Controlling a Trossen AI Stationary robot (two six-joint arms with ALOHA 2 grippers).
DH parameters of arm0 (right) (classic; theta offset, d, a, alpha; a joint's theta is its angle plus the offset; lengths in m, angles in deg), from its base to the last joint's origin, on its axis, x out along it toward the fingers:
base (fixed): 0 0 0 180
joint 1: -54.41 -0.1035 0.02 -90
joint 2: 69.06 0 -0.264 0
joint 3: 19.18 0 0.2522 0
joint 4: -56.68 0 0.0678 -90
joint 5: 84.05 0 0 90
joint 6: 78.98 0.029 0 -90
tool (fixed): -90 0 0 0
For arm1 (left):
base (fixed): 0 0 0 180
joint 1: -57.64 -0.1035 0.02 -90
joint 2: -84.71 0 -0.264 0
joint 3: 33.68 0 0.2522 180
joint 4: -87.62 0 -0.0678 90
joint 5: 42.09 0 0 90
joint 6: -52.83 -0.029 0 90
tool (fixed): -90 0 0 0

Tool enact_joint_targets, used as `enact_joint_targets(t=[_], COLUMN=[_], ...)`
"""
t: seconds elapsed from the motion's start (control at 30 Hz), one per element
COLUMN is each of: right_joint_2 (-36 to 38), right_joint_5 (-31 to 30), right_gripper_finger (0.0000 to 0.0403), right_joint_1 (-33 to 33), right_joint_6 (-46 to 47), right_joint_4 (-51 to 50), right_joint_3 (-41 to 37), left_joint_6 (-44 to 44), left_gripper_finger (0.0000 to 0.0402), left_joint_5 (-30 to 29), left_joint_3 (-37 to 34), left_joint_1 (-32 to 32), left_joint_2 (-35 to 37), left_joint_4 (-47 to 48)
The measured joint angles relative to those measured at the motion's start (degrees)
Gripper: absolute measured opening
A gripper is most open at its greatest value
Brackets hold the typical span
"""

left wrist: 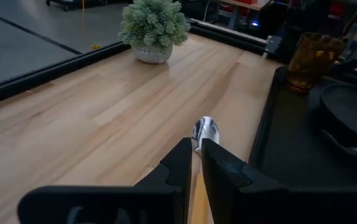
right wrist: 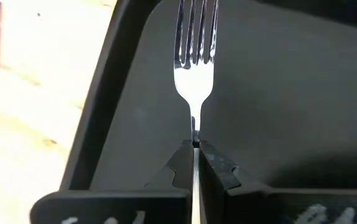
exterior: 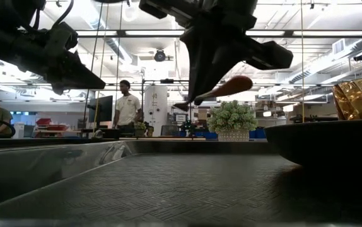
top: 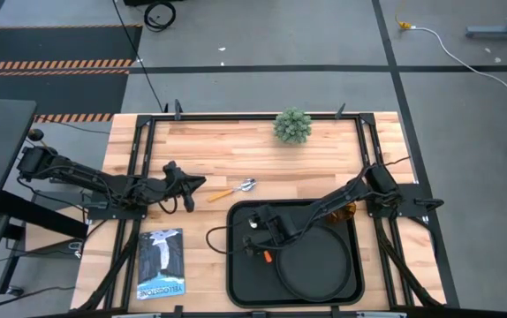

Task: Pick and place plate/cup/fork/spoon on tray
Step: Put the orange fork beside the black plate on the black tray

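Observation:
The black tray [top: 243,276] lies at the table's near right. The round black plate [top: 320,265] sits on it, and the amber cup [top: 349,210] stands at its far right corner. My right gripper [top: 255,231] is over the tray's left part, shut on the fork [right wrist: 195,74]. The spoon [top: 238,187] lies flat on the wood just beyond the tray's far left corner. My left gripper [top: 199,185] hovers shut above the spoon's handle end, and the spoon's bowl [left wrist: 205,132] shows just ahead of its fingertips. My right gripper pinches the fork's thin neck [right wrist: 194,127], just behind the tines, between its two fingers. The fork lies along the fingers with its tines pointing ahead of them. It is lifted clear above the tray, tilted, and its orange handle [exterior: 233,86] sticks out behind the fingers.
A small potted plant [top: 292,124] stands at the table's far middle. A booklet [top: 161,262] lies near the front edge, left of the tray. Bare wood lies between the plant and the spoon. People stand in the room behind [exterior: 128,107].

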Motion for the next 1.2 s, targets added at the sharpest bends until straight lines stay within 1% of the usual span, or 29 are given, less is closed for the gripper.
enact_joint_targets(t=[0.2, 0.4, 0.73, 0.83, 0.93, 1.1, 1.2], right_joint_2=[0.0, 0.0, 0.0, 0.0, 0.0, 0.0, 0.0], right_joint_5=[-0.22, -1.26, -1.55, -1.57, -1.6, -2.7, -2.27], right_gripper_finger=[0.0013, 0.0013, 0.0012, 0.0012, 0.0012, 0.0012, 0.0012], right_joint_1=[-1.37, -2.26, -4.75, -5.6, -5.82, -5.2, -4.55], right_joint_6=[2.42, 3.58, 7.42, 8.79, 9.36, 8.43, 7.36], right_joint_4=[6.29, 6.84, 11.19, 10.47, 7.15, 4.37, 4.12], right_joint_3=[-3.34, -3.71, -3.69, -3.69, -3.67, -3.67, -3.67], left_joint_6=[2.61, 2.62, 2.62, 2.62, 2.62, 2.67, 2.94], left_gripper_finger=[0.0043, 0.0043, 0.0043, 0.0043, 0.0043, 0.0043, 0.0043], left_joint_5=[0.06, 0.04, 0.04, 0.04, 0.04, 0.02, 0.02], left_joint_3=[0.0, 0.0, 0.0, 0.0, 0.0, 0.0, 0.0], left_joint_1=[-0.02, -0.01, -0.01, -0.02, 0.0, -0.02, -0.02], left_joint_2=[0.0, 0.0, 0.0, 0.0, 0.0, 0.0, 0.0], left_joint_4=[0.01, 0.01, 0.36, 0.38, 0.38, 0.36, 0.36])
